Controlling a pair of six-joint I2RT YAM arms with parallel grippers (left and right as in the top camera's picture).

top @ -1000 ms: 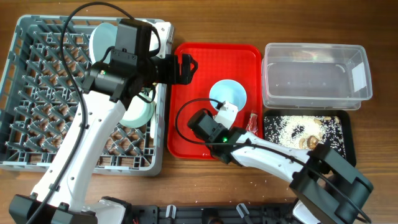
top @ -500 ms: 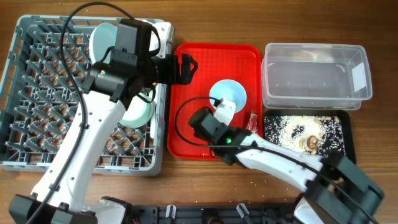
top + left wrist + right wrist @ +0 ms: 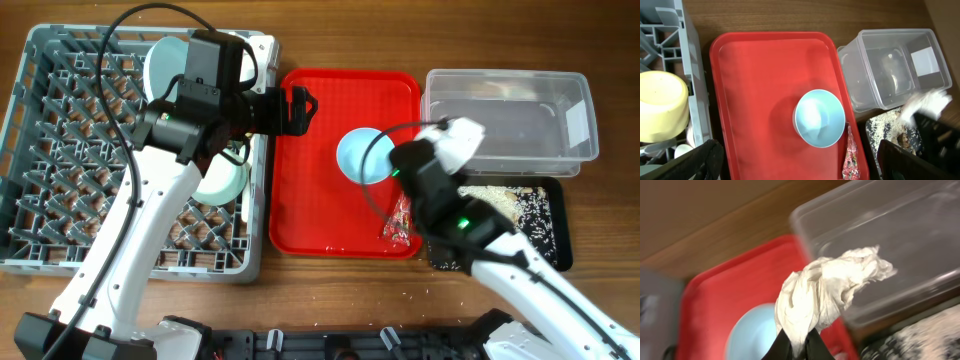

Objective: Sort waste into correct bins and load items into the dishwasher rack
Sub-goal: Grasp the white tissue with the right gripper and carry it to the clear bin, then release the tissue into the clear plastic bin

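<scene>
Toward the bench's near edge the wrapper (image 3: 400,215) waits on the red tray (image 3: 310,200). Beyond it my right jaws have just shut on the tissue (image 3: 830,292) and carried it away from the blue bowl (image 3: 362,157) to above the clear tub's (image 3: 510,120) left rim, ready to drop, I judge. The right wrist view shows that pinch best; overhead shows my left jaws wide open, empty.

Each arm consists of white tubular links joined by black joint housings. On the left arm (image 3: 140,230), a thin black cable (image 3: 120,30) loops out from the upper housing. The right arm (image 3: 545,285) carries a similar black cable loop (image 3: 368,165) and a small green indicator light (image 3: 463,223) on its black wrist housing. The jaws of both arms are matte black.
</scene>
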